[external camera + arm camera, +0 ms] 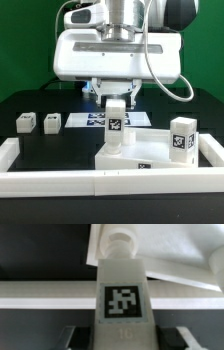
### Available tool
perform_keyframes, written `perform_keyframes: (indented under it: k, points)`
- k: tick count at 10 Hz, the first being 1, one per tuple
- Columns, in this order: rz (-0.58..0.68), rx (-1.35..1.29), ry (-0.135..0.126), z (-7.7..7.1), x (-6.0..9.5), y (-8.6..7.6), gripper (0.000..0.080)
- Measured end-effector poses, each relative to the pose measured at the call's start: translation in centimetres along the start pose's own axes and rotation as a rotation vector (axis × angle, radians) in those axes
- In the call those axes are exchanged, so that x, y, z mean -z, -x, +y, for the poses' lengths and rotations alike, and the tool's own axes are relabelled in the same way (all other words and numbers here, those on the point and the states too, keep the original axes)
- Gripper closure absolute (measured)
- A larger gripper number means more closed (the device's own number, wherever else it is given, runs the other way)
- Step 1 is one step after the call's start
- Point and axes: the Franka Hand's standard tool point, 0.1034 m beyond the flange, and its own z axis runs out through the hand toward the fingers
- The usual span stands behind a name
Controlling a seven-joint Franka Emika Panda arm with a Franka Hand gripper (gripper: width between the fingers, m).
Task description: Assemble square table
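Wrist view shows you the leg running straight out from the gripper, with its tag facing the camera and its narrow peg end at the tabletop. The jaws sit on either side of the leg and look clamped on it. The contact itself is blurred at the picture's edge, so treat that as my reading.

In the exterior view this leg stands upright at the tabletop's corner toward that view's left, directly under the arm. A second leg already stands at the corner toward that view's right. Two spare legs wait on the black table, well apart from the tabletop. The marker board lies behind.

You appear to be seating this leg in its corner hole, with roughly half the legs left to fit. To do it well:

- Press straight down along the leg's own line, and turn it only once the peg has found the hole. A tilted start will likely jam.
- Watch the tabletop. It is loose and may slide or spin with the turn. It seems to lie against the low wall, so use that as a brace.
- Let go only when the leg stands without leaning.
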Motion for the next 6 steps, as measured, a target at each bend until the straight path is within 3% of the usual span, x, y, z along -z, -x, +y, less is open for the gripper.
perform_keyframes:
  k: [6]
  points:
    - [0.032, 0.013, 0.022, 0.0, -0.82, 0.78, 0.0508]
